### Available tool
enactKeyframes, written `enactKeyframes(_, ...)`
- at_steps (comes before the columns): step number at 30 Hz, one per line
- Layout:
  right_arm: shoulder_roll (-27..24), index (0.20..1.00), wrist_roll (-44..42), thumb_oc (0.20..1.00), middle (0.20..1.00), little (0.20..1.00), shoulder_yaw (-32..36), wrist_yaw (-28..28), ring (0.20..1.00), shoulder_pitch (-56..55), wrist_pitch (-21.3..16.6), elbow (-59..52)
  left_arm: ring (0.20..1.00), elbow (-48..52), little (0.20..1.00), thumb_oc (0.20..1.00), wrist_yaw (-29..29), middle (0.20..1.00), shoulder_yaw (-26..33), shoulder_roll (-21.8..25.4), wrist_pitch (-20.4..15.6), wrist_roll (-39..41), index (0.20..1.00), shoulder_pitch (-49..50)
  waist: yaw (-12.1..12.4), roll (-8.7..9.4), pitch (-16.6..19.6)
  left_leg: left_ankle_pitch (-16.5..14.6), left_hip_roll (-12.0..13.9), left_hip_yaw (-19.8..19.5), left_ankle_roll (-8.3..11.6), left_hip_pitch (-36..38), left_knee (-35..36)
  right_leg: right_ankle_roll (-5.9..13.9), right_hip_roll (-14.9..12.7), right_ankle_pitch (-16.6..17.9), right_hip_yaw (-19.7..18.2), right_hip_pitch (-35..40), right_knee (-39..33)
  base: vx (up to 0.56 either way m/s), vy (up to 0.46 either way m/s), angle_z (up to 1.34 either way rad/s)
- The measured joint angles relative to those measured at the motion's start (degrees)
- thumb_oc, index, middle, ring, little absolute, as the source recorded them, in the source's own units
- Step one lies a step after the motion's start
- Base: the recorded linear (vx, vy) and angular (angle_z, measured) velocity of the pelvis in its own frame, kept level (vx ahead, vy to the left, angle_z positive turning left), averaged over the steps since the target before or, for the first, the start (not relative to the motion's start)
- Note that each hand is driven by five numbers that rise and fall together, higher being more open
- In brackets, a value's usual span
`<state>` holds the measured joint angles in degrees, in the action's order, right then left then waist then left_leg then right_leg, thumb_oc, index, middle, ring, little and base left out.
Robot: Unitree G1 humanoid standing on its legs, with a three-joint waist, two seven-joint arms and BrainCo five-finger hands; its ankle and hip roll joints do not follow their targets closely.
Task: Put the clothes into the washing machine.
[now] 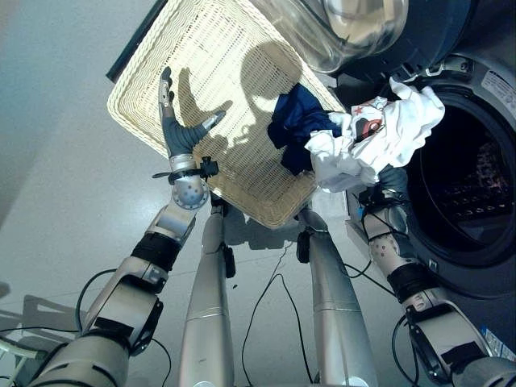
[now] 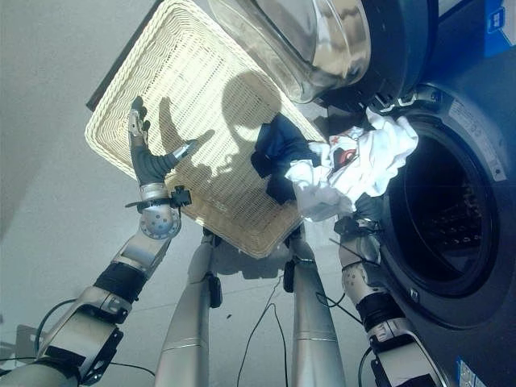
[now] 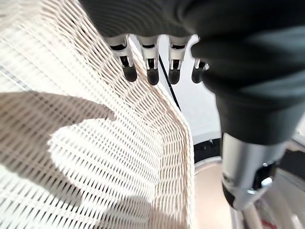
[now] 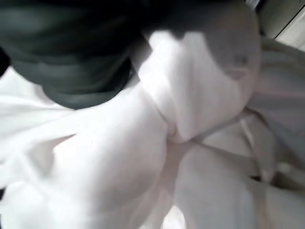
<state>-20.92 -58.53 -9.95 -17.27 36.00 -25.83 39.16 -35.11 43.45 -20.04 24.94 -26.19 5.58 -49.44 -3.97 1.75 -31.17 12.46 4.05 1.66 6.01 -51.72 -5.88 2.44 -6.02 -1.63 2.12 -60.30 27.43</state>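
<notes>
A white garment with a red print [image 1: 379,133] is bunched up in the air at the rim of the washing machine's round opening [image 1: 468,185]. It drapes over my right hand [image 4: 71,52], whose dark cover shows against the white cloth [image 4: 143,143]. A navy garment [image 1: 294,121] lies in the near right corner of the pale wicker basket [image 1: 201,48], touching the white one. My left hand [image 1: 179,133] is open above the basket's near left part, its fingers [image 3: 150,71] straight and holding nothing.
The machine's glass door [image 1: 347,28] stands open above the basket's far right corner. The dark drum is to the right. Grey floor lies to the left of the basket.
</notes>
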Motion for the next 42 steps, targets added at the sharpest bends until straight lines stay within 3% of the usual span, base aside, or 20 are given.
enactKeyframes(5,-0.3,0.2,-8.4,0.2,0.2,0.2,0.5,1.9,0.2,1.9,0.0,6.0,1.0,-3.3,1.0,1.0,-0.1,1.0,-1.3,0.6,-0.1,2.4,1.0,-2.7,0.0,0.0,0.0,-0.1,0.2,0.0,0.1,0.0,0.0,-0.24,0.2,0.3,0.0,0.0,-0.4,0.0,0.0,-0.01)
enactKeyframes(9,-1.7,0.2,-17.8,0.2,0.2,0.2,5.0,2.9,0.2,6.8,0.2,15.6,1.0,-6.8,1.0,1.0,-1.3,1.0,-2.6,1.9,-0.4,4.6,1.0,-4.4,0.4,0.01,0.0,-0.1,0.3,-0.1,0.15,0.0,-0.1,-0.39,0.4,0.5,0.0,0.2,-0.5,0.01,-0.056,-0.01)
enactKeyframes(12,-8.6,0.2,-24.4,0.2,0.2,0.2,8.5,0.0,0.2,12.8,0.2,24.4,1.0,-7.2,1.0,1.0,-1.8,1.0,-4.6,3.7,-0.8,5.3,1.0,-4.1,0.7,0.04,0.0,-0.1,0.4,-0.3,0.14,0.0,-0.5,-0.26,0.4,1.0,0.4,0.9,-1.2,0.0,-0.108,0.01)
enactKeyframes(15,-17.4,0.2,-26.3,0.2,0.2,0.2,10.7,-7.0,0.2,14.0,-4.7,22.7,1.0,-6.5,1.0,1.0,-1.8,1.0,-6.4,5.5,-1.1,5.2,1.0,-3.4,0.8,0.06,0.0,-0.2,0.7,-1.6,0.19,-0.4,-0.8,-0.07,0.7,1.2,1.6,1.9,-2.4,0.0,-0.101,0.06)
enactKeyframes(16,-20.6,0.2,-26.2,0.2,0.2,0.2,12.3,-10.7,0.2,13.9,-8.3,20.7,1.0,-6.5,1.0,1.0,-1.7,1.0,-6.4,6.0,-1.1,5.3,1.0,-2.8,0.5,0.06,0.0,-0.1,0.9,-2.0,0.21,-0.4,-1.0,-0.3,0.8,1.5,2.1,2.4,-2.8,-0.01,-0.042,0.04)
enactKeyframes(17,-20.3,0.2,-25.7,0.2,0.2,0.2,12.6,-11.6,0.2,13.9,-10.5,20.7,1.0,-6.4,1.0,1.0,-1.7,1.0,-6.6,6.1,-1.1,5.3,1.0,-2.8,0.9,0.05,0.0,-0.1,0.9,-2.0,0.21,-0.4,-1.0,-0.34,0.8,1.5,2.1,2.3,-2.8,-0.02,-0.034,-0.01)
enactKeyframes(18,-20.4,0.2,-24.1,0.2,0.2,0.2,12.5,-15.6,0.2,14.0,-10.2,19.8,1.0,-6.3,1.0,1.0,-1.7,1.0,-7.2,7.0,-1.1,5.2,1.0,-2.8,1.0,0.11,-0.1,-0.2,0.9,-1.9,0.23,-0.5,-0.9,-0.55,0.8,1.7,1.8,2.0,-2.9,-0.01,-0.01,-0.05)
enactKeyframes(19,-20.4,0.2,-24.1,0.2,0.2,0.2,12.5,-15.6,0.2,14.0,-10.2,19.8,1.0,-6.3,1.0,1.0,-1.7,1.0,-7.2,7.0,-1.1,5.2,1.0,-2.8,1.0,0.11,-0.1,-0.2,0.9,-1.9,0.23,-0.5,-0.9,-0.55,0.8,1.7,1.8,2.0,-2.9,-0.02,-0.02,-0.06)
enactKeyframes(20,-20.6,0.614,-22.1,0.614,0.614,0.614,12.5,-20.9,0.614,14.0,-10.0,19.7,1.0,-6.3,1.0,1.0,-1.8,1.0,-7.6,8.5,-1.0,5.3,1.0,-3.0,0.5,0.11,-0.1,-0.2,0.9,-1.9,0.22,-0.8,-0.9,-0.44,0.9,2.1,1.8,2.0,-3.5,0.0,0.0,0.0)
enactKeyframes(21,-20.8,1.0,-21.5,1.0,1.0,1.0,12.5,-22.3,1.0,14.0,-9.4,20.6,1.0,-6.4,1.0,1.0,-2.0,1.0,-7.8,9.0,-1.0,5.3,1.0,-3.5,0.5,0.17,-0.1,-0.1,0.9,-1.9,0.19,-1.0,-0.8,-0.38,0.9,2.3,1.8,2.0,-3.8,0.01,-0.033,-0.01)
enactKeyframes(22,-20.9,1.0,-21.3,1.0,1.0,1.0,12.5,-22.4,1.0,14.4,-9.0,22.1,1.0,-6.6,1.0,1.0,-2.4,1.0,-8.3,9.3,-1.0,5.3,1.0,-4.0,0.5,0.17,-0.1,-0.1,0.8,-1.9,0.17,-1.0,-0.8,-0.37,0.8,2.3,1.8,2.0,-3.8,0.0,0.0,0.0)
enactKeyframes(29,-21.2,1.0,-21.4,1.0,1.0,1.0,12.0,-21.5,1.0,15.7,-1.9,27.4,1.0,-7.3,1.0,1.0,-5.8,1.0,-8.7,10.3,-1.0,5.3,1.0,-6.3,0.6,0.23,-0.1,0.1,0.6,-2.4,-0.08,-1.1,-0.7,-0.13,0.6,2.7,2.4,2.6,-4.6,0.01,-0.037,0.02)
enactKeyframes(32,-21.3,1.0,-20.8,1.0,1.0,1.0,9.6,-20.2,1.0,15.7,5.8,29.7,1.0,-7.5,1.0,1.0,-6.4,1.0,-11.0,10.3,-1.0,5.2,1.0,-6.7,0.4,0.22,-0.1,0.1,0.5,-3.2,-0.16,-1.0,-0.8,-0.12,0.5,2.7,3.2,3.3,-4.8,0.0,-0.027,0.08)
enactKeyframes(33,-21.6,1.0,-20.0,1.0,1.0,1.0,9.1,-19.5,1.0,15.6,10.0,30.5,1.0,-7.5,1.0,1.0,-6.5,1.0,-11.4,10.0,-1.0,5.1,1.0,-6.7,0.4,0.22,-0.1,0.2,0.4,-3.5,-0.22,-1.0,-0.8,-0.12,0.3,2.7,3.4,3.4,-4.8,0.01,-0.018,0.07)
enactKeyframes(34,-21.7,1.0,-19.5,1.0,1.0,1.0,9.0,-19.4,1.0,15.7,11.2,30.7,1.0,-7.5,1.0,1.0,-6.6,1.0,-11.5,10.0,-1.0,5.1,1.0,-6.7,0.4,0.22,-0.1,0.3,0.3,-3.5,-0.27,-1.0,-0.8,-0.09,0.2,2.7,3.4,3.4,-4.8,0.0,-0.025,0.06)
enactKeyframes(36,-22.3,1.0,-15.0,1.0,1.0,1.0,5.3,-18.7,1.0,15.7,17.6,32.1,1.0,-7.4,1.0,1.0,-6.8,1.0,-12.8,10.1,-0.6,5.2,1.0,-7.0,0.4,0.22,-0.1,0.4,0.0,-3.6,-0.4,-1.0,-0.9,0.06,0.0,2.7,3.5,3.5,-4.8,0.0,-0.02,0.04)
enactKeyframes(40,-22.8,1.0,-7.1,1.0,1.0,1.0,3.1,-16.8,1.0,16.2,25.8,33.9,1.0,-7.3,1.0,1.0,-7.4,1.0,-12.8,10.0,-0.4,5.2,1.0,-7.5,0.4,0.21,-0.1,0.5,-0.2,-3.7,-0.56,-1.0,-0.9,0.4,-0.2,2.6,3.6,3.6,-4.6,0.0,-0.002,0.01)
enactKeyframes(42,-22.8,1.0,-0.9,1.0,1.0,1.0,1.7,-16.7,1.0,16.7,27.3,33.7,1.0,-7.3,1.0,1.0,-7.4,1.0,-12.8,10.0,-0.3,5.2,1.0,-7.7,0.3,0.21,-0.1,0.5,-0.2,-3.7,-0.56,-1.0,-0.8,0.55,-0.3,2.5,3.7,3.5,-4.6,-0.01,0.017,0.0)
